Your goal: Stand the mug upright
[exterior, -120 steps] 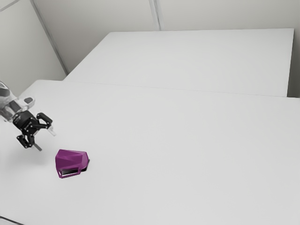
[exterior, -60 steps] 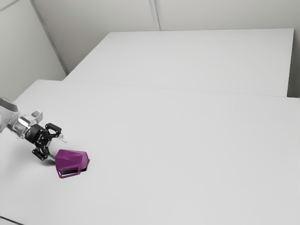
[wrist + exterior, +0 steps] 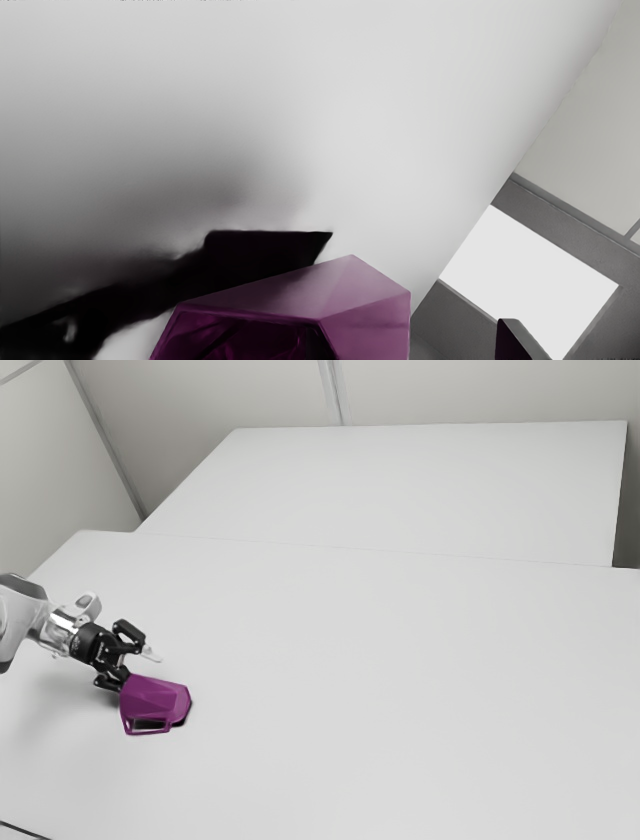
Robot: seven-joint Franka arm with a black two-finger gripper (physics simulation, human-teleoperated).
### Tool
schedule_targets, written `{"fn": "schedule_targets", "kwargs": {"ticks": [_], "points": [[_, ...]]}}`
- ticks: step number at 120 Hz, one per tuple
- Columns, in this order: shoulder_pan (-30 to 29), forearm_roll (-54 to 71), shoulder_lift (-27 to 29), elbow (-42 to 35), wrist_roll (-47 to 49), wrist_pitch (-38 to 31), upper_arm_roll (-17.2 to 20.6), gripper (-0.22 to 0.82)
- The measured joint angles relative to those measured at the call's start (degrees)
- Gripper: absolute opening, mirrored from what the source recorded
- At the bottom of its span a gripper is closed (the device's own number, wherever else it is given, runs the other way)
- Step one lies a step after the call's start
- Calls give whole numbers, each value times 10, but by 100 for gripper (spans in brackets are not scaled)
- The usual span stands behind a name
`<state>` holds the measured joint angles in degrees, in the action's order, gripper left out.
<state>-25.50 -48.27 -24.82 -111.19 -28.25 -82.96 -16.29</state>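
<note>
Slightly down and toward the exterior view's right, the arm had carried the end effector up to the mug, which had shifted a little since the earlier frame, its handle riding a touch higher in that view.

At the exterior view's left, the end effector had its fingers apart and was clamped on nothing. One pale fingertip stood clear of the mug's wall; the other was hidden at the mouth, and whether it was inside or beside the rim could not be told. A closing squeeze with that tip badly seated might have pinched only the rim's edge and let the mug slip or twist, while more forward push could have slid it along the tabletop instead of lifting it. Its angular walls might also have turned in a narrow grip.

Farther right, the mug lay on its side, mouth toward the end effector, not upright. Dark purple walls were all that could be made out inside, with no contents seen.
</note>
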Motion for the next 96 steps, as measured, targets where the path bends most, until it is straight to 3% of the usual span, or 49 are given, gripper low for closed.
{"fn": "schedule_targets", "kwargs": {"ticks": [13,29,60,96], "points": [[0,2,1,1,-4,0,0,6],[0,3,1,1,-8,0,0,-7],[10,13,3,10,-13,-2,-1,-15],[108,137,69,70,5,-37,6,-17]]}}
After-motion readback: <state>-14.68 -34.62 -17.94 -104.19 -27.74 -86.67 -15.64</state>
